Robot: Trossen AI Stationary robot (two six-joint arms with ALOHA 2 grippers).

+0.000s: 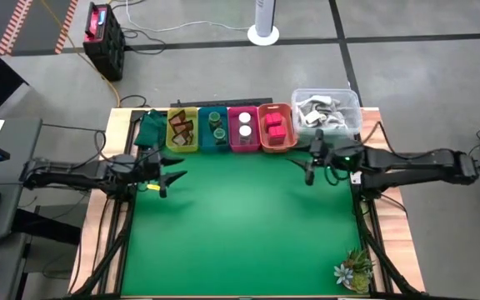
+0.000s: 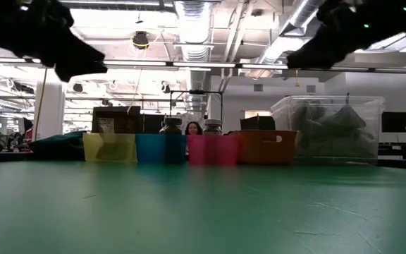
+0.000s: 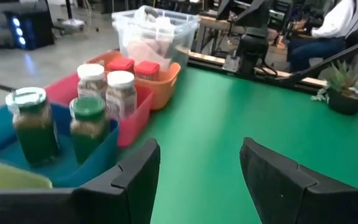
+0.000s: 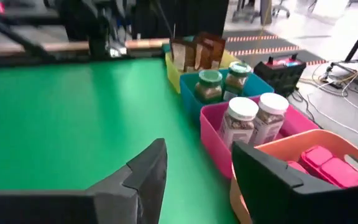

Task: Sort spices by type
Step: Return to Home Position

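Spices are resting one kind per plastic bin, separating types: flat brown packets [image 1: 182,129] in the yellow bin [image 1: 182,150], dark green jars [image 1: 217,125] in the blue bin [image 1: 213,150], white-capped jars [image 1: 244,123] in the pink bin [image 1: 244,150], glossy red blocks [image 1: 276,127] in the orange bin [image 1: 277,151]. Left gripper [image 1: 172,183] and right gripper [image 1: 304,171] are hovering empty, fingers apart.

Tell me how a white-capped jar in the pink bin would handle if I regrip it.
Probably rigid: the white-capped jars look hard-walled, so a squeeze shouldn't deform them. Tall, narrow and round, one may tip, then roll. They stand side by side in the pink bin, so a grasp could nudge the neighbour.
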